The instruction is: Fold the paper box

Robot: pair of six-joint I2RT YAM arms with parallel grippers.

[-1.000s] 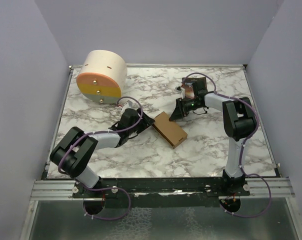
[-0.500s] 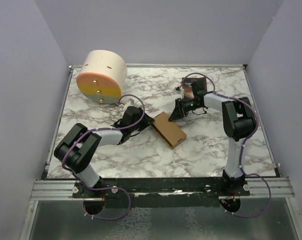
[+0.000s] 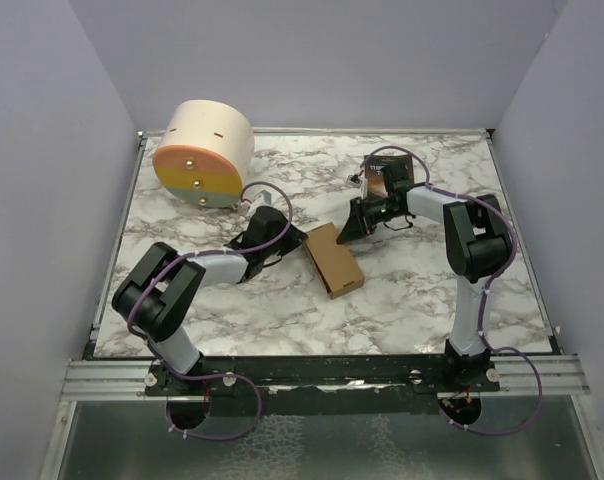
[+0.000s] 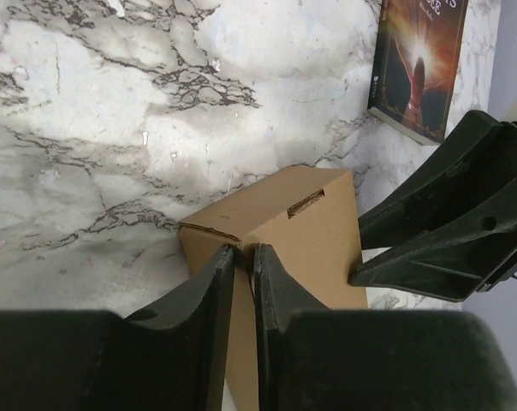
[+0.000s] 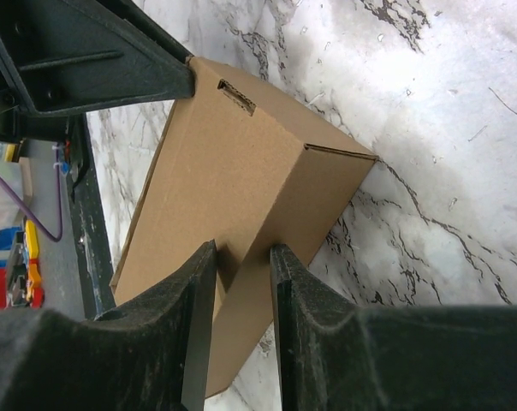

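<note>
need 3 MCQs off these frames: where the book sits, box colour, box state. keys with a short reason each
1. The book lies: A) near left B) far side, right of centre C) near right.
2. The box is: A) white B) brown C) blue.
3. The box is: A) a flat sheet B) torn in two C) mostly folded up, not fully closed.
1B: the top view shows it at the far side, right of centre.
2B: plain brown cardboard in all views.
3C: the top view shows a gap still open along its left long side.
</note>
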